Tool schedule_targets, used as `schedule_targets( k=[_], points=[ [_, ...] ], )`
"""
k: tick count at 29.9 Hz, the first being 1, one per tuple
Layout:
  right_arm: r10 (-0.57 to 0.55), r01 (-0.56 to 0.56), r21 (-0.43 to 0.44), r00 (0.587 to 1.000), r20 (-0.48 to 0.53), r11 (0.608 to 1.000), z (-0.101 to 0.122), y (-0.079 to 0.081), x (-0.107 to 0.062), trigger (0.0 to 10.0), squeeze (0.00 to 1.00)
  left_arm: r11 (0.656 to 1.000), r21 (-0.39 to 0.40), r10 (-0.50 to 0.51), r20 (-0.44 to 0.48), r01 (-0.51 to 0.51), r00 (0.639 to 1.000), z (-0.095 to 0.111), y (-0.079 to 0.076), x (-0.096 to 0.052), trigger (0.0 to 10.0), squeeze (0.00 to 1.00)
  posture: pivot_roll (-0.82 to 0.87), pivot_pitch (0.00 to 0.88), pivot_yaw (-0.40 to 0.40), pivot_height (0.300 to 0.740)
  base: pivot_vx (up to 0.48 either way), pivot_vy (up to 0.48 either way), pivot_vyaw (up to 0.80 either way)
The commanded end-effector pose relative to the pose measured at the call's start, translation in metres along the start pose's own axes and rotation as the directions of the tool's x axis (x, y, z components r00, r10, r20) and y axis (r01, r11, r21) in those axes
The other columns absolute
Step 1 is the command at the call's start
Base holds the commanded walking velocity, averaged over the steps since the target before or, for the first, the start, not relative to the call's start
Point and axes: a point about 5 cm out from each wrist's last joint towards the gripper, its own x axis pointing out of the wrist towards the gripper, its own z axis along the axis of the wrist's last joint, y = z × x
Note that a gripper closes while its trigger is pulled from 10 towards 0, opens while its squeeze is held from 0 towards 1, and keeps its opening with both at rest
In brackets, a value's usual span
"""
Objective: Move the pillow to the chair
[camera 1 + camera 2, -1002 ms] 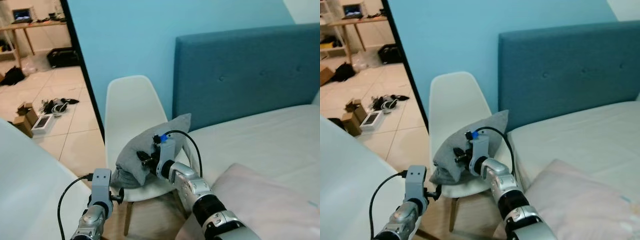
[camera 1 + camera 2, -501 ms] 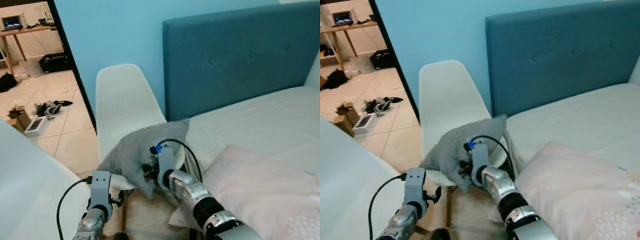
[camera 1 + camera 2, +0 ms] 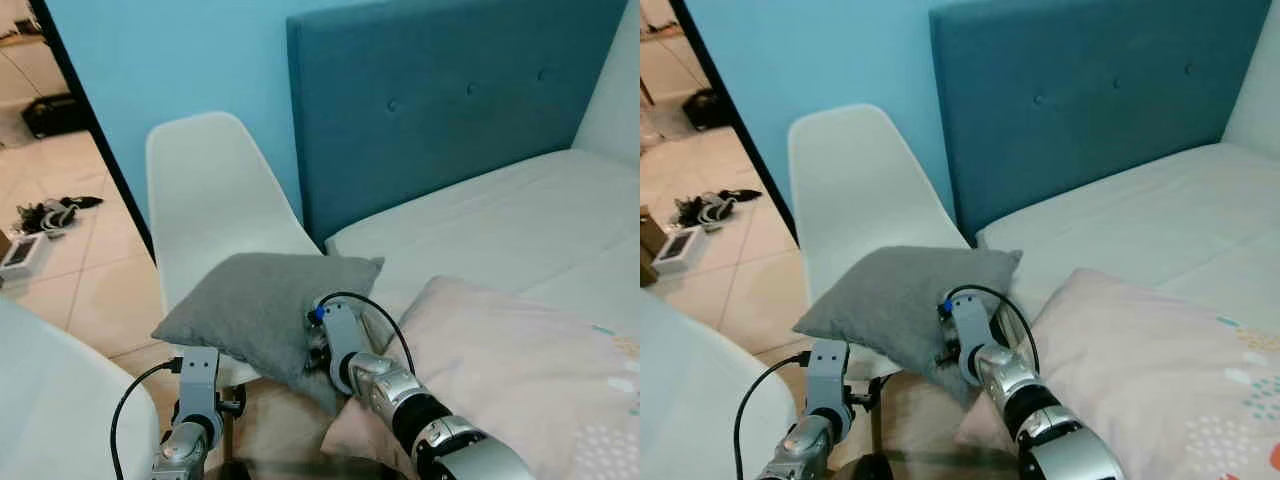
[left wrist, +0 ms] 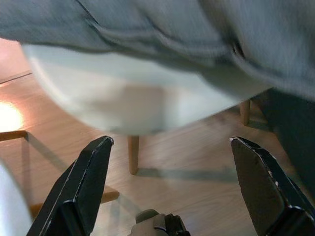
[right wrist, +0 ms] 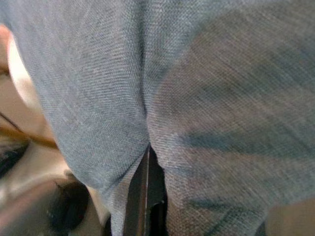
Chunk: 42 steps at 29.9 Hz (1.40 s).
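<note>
You see the grey pillow (image 3: 255, 305) lying flat across the seat of the white chair (image 3: 210, 205), its near corner overhanging the seat's front edge. Your right pincer (image 3: 316, 350) is pressed into the pillow's edge on the side nearer the bed (image 3: 500, 215), fingers buried in the fabric. Your left pincer (image 3: 200, 385) sits in front of the chair seat, short of the pillow, not touching it. Just beside the chair, a pale pink pillow (image 3: 520, 365) rests on the bed, below the blue headboard (image 3: 440, 95).

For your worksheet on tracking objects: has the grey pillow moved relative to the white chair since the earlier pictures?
Yes. The grey pillow has tipped from upright to flat over the white chair seat.
</note>
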Motion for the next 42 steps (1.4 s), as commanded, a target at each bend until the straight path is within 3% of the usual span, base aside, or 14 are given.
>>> schedule_targets(
  k=[1,6,10,12,22,23,30,33,35,36,38,40,42],
  points=[
    [0.090,-0.097,0.074,0.991,0.095,0.993,0.021,0.020,0.004,10.0,0.00,1.000,-0.012,0.018,0.016,-0.017,1.000,0.001,0.003,0.000,10.0,0.00,-0.04,0.092,0.008,0.581,0.000,0.000,0.00],
    [0.162,-0.185,0.161,0.976,0.146,0.970,0.034,0.040,0.007,10.0,0.00,0.998,-0.039,0.043,0.060,-0.041,0.997,0.009,0.005,0.001,10.0,0.00,-0.02,0.113,-0.007,0.581,0.000,0.000,0.00],
    [0.152,-0.179,0.181,0.976,0.155,0.967,0.038,0.045,0.008,10.0,0.00,0.997,-0.057,0.061,0.100,-0.055,0.993,0.017,0.009,0.002,10.0,0.00,-0.02,0.131,-0.010,0.581,0.000,0.000,0.00],
    [0.127,-0.160,0.206,0.978,0.164,0.965,0.043,0.047,0.008,10.0,0.00,0.995,-0.062,0.085,0.164,-0.076,0.983,0.028,0.016,0.001,10.0,0.00,0.01,0.185,-0.023,0.581,0.000,0.000,0.00],
    [0.065,-0.090,0.147,0.983,0.171,0.985,0.053,0.043,0.008,10.0,0.00,0.991,-0.061,0.133,0.268,-0.121,0.954,0.051,0.035,-0.002,10.0,0.00,0.04,0.248,-0.028,0.581,0.000,0.000,0.00],
    [0.049,-0.078,0.158,0.982,0.180,0.984,0.056,0.040,0.008,10.0,1.00,0.990,-0.060,0.140,0.287,-0.128,0.948,0.057,0.039,-0.003,10.0,0.00,0.05,0.271,-0.027,0.581,0.000,0.000,0.00],
    [0.060,-0.104,0.209,0.976,0.208,0.972,0.059,0.033,0.006,10.0,1.00,0.989,-0.061,0.144,0.310,-0.131,0.940,0.065,0.040,-0.002,10.0,0.00,0.02,0.270,-0.026,0.581,0.000,0.000,0.00],
    [0.056,-0.101,0.209,0.976,0.212,0.973,0.054,0.022,0.005,10.0,1.00,0.990,-0.068,0.139,0.311,-0.124,0.940,0.068,0.036,-0.001,10.0,0.00,0.01,0.259,-0.025,0.581,0.000,0.000,0.00],
    [0.054,-0.098,0.196,0.974,0.219,0.976,0.047,0.003,0.000,10.0,1.00,0.991,-0.073,0.130,0.312,-0.113,0.941,0.071,0.030,0.002,10.0,0.00,-0.02,0.239,-0.022,0.581,0.000,0.000,0.00],
    [0.054,-0.098,0.196,0.974,0.219,0.976,0.047,0.003,0.000,10.0,1.00,0.991,-0.073,0.130,0.312,-0.113,0.941,0.071,0.030,0.002,10.0,0.00,-0.02,0.239,-0.022,0.581,0.000,0.000,0.00],
    [0.074,-0.123,0.199,0.968,0.239,0.972,0.041,-0.020,-0.007,10.0,1.00,0.991,-0.078,0.127,0.316,-0.107,0.940,0.076,0.028,0.005,10.0,0.00,-0.05,0.213,-0.018,0.581,0.000,0.000,0.00],
    [0.074,-0.123,0.199,0.968,0.239,0.972,0.041,-0.020,-0.007,10.0,1.00,0.991,-0.078,0.127,0.316,-0.107,0.940,0.076,0.028,0.005,10.0,0.00,-0.05,0.213,-0.018,0.581,0.000,0.000,0.00],
    [0.111,-0.178,0.235,0.956,0.271,0.956,0.038,-0.034,-0.014,10.0,1.00,0.989,-0.088,0.142,0.315,-0.120,0.938,0.080,0.031,0.007,10.0,0.00,-0.07,0.199,-0.015,0.581,0.000,0.000,0.00]
  ],
)
